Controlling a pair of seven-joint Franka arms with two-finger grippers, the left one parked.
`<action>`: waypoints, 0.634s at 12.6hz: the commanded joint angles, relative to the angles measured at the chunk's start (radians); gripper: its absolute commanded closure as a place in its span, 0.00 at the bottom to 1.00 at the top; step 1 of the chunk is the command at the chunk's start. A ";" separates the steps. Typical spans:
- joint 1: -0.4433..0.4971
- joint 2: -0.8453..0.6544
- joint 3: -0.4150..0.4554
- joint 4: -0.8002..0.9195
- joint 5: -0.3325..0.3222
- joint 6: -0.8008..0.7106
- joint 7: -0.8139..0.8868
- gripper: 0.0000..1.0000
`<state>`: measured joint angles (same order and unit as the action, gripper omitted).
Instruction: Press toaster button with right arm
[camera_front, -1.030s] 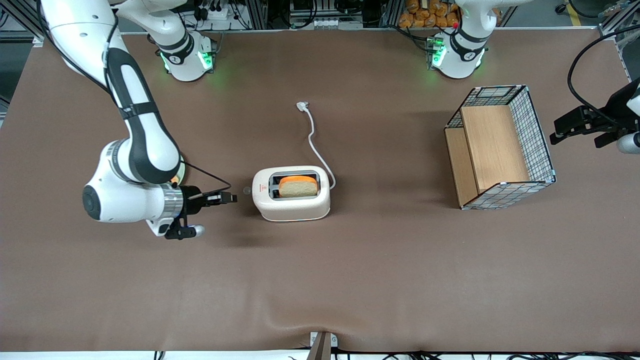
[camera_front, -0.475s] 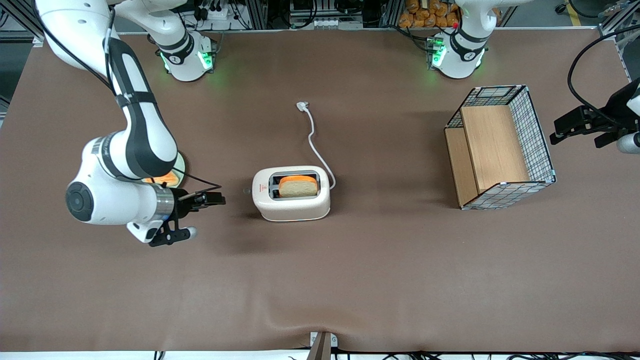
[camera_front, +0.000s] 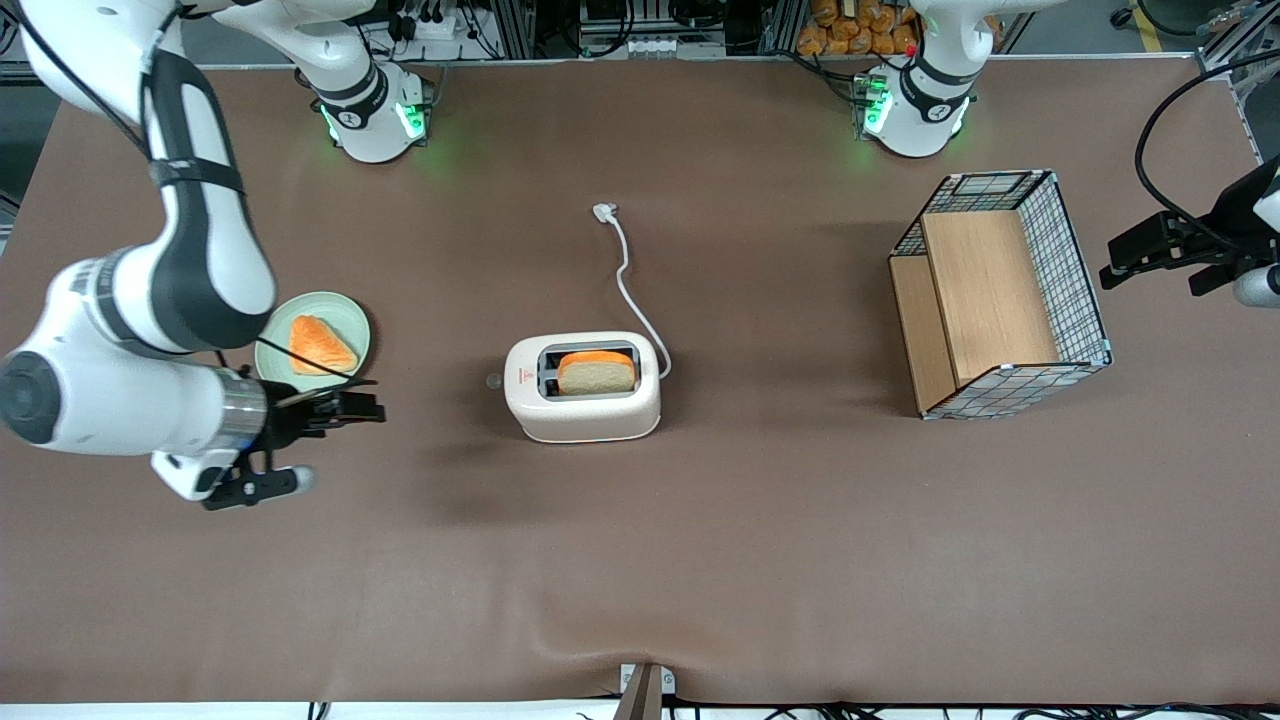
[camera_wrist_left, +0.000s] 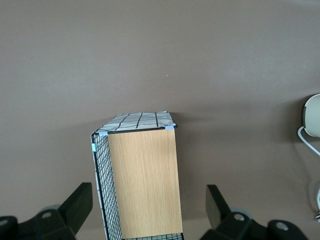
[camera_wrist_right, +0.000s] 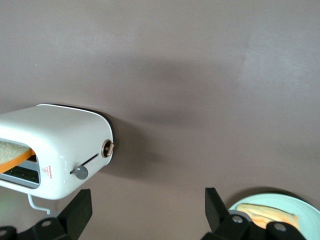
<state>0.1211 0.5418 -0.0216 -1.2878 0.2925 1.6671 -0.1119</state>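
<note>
1. The toaster button (camera_wrist_right: 79, 172) is a tiny, hard grey knob on the toaster's (camera_front: 583, 388) end; push it, don't grab.
2. The toaster looks light and may slide on the bench (camera_front: 760, 540).
3. The pincer (camera_front: 365, 408) is open wide, holding nothing, near the plate (camera_front: 350, 312).

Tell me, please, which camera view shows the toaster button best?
The right wrist view: it faces the toaster's end, so the button and its slot show plainly. From the front view the button is just a pale dot beside the toaster, apart from the tool. The left wrist view catches only the toaster's edge, no button.
</note>
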 joint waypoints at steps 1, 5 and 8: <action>-0.049 0.000 0.019 0.071 -0.026 -0.067 -0.009 0.00; -0.081 -0.094 0.058 0.074 -0.148 -0.081 0.009 0.00; -0.103 -0.154 0.071 0.073 -0.194 -0.163 0.044 0.00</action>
<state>0.0480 0.4315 0.0163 -1.2078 0.1558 1.5538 -0.1056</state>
